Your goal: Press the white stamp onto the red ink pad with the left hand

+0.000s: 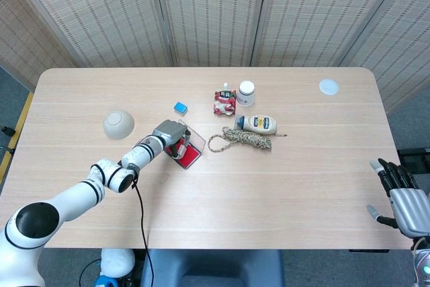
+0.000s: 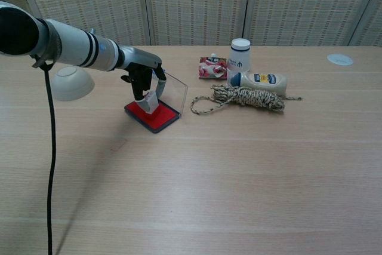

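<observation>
Pressure was what the step wanted: the left hand point(image 2: 142, 77) gripped the white stamp point(image 2: 148, 101) low over the red ink pad point(image 2: 153, 115), best driven straight down, clear of its raised clear lid point(image 2: 175, 88).

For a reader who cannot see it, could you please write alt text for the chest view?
The robot's left hand holds a white stamp down on the red ink pad, whose clear lid stands open behind it. To the left sits an upturned bowl; to the right lie a coil of rope, a squeeze bottle and a white jar.
</observation>
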